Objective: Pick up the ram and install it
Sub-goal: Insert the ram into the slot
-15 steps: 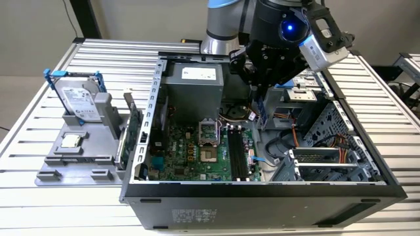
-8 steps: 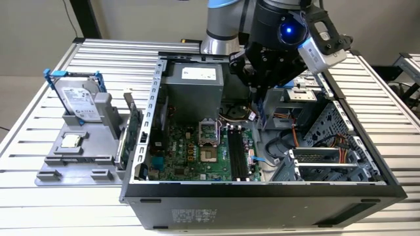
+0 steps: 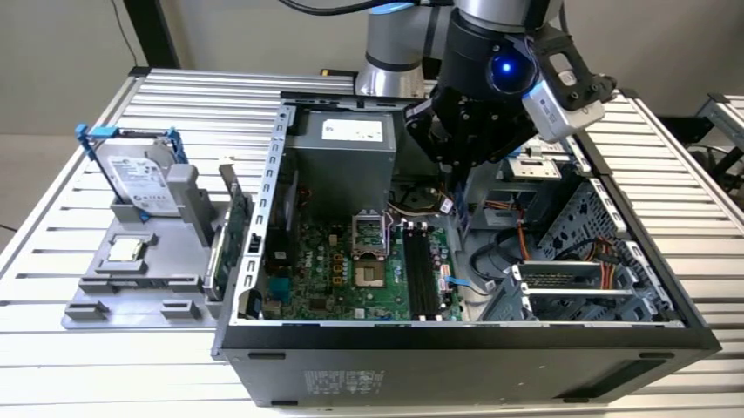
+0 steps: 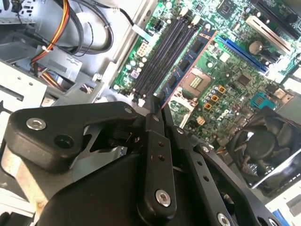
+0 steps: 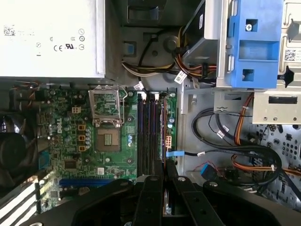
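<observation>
A slatted metal table (image 3: 698, 174) is carrying an open computer case (image 3: 465, 344), which is lying on its side with the inside showing. In the exterior view a grey holder (image 3: 128, 300) is sitting at about nine o'clock from the case, with a hard drive (image 3: 134, 178) standing in it. The arm (image 3: 494, 26) is reaching down into the case from twelve o'clock.

The green motherboard (image 3: 337, 270) is lying flat on the case floor. Its black memory slots (image 3: 421, 274) are running along its three o'clock side, and in both wrist views they are looking unfilled.

The gripper (image 5: 164, 165) is hanging over the twelve o'clock end of those slots. Its fingers (image 5: 153, 193) are pressed together, pinching the ram (image 4: 188, 68) near its middle. The ram is sticking out on both sides of the fingertips, edge-on and running parallel to the slots.

The pick-up is looking done, since the ram is in the grip and over the board. The installing is looking undone: the ram appears to be riding clear above the slots rather than sitting in one. Which slot it is lining up with I cannot tell.
</observation>
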`<state>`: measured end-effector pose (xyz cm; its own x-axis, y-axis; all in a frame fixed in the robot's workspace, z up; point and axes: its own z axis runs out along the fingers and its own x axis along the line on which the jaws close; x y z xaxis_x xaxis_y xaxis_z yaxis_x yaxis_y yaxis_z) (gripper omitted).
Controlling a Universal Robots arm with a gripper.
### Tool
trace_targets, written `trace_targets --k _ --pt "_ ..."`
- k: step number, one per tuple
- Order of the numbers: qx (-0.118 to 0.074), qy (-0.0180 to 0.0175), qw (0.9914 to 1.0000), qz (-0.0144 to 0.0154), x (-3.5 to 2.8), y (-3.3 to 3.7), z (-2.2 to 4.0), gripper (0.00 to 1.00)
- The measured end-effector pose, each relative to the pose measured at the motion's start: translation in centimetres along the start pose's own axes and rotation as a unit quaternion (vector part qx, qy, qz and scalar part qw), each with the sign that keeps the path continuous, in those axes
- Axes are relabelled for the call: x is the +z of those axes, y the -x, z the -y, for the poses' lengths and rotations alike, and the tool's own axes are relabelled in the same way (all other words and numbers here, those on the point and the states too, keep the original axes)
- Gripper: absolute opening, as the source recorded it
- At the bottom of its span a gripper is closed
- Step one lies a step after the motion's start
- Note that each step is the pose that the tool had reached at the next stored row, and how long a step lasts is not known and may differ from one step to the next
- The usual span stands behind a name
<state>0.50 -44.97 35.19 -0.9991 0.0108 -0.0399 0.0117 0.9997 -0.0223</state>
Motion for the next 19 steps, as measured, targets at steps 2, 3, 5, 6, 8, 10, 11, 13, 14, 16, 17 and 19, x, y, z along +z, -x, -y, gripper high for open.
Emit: trace_targets --k 2,3,5,6,8,10,11,13,14,16,17,19 --pt "0.000 -0.0010 1.00000 0.0000 0.27 -0.01 -0.02 0.00" --pt "0.000 -0.0016 1.00000 0.0000 0.41 -0.02 -0.03 0.00" --pt "0.000 -0.0026 1.00000 0.0000 0.69 -0.03 -0.04 0.00" --pt "0.000 -0.0029 1.00000 0.0000 0.84 -0.04 -0.04 0.00" --pt "0.000 -0.0032 0.99999 0.0000 1.07 -0.05 -0.05 0.00" --pt "0.000 -0.0039 0.99999 0.0000 1.36 -0.06 -0.06 0.00" --pt "0.000 -0.0039 0.99999 0.0000 1.54 -0.07 -0.06 0.00" --pt "0.000 -0.0040 0.99999 0.0000 1.87 -0.08 -0.07 0.00" --pt "0.000 -0.0039 0.99999 0.0001 2.04 -0.09 -0.07 0.00" --pt "0.000 -0.0043 0.99999 0.0001 2.35 -0.10 -0.08 0.00" --pt "0.000 -0.0046 0.99999 0.0001 2.50 -0.10 -0.08 0.00" --pt "0.000 -0.0060 0.99998 0.0001 2.85 -0.12 -0.09 0.00"
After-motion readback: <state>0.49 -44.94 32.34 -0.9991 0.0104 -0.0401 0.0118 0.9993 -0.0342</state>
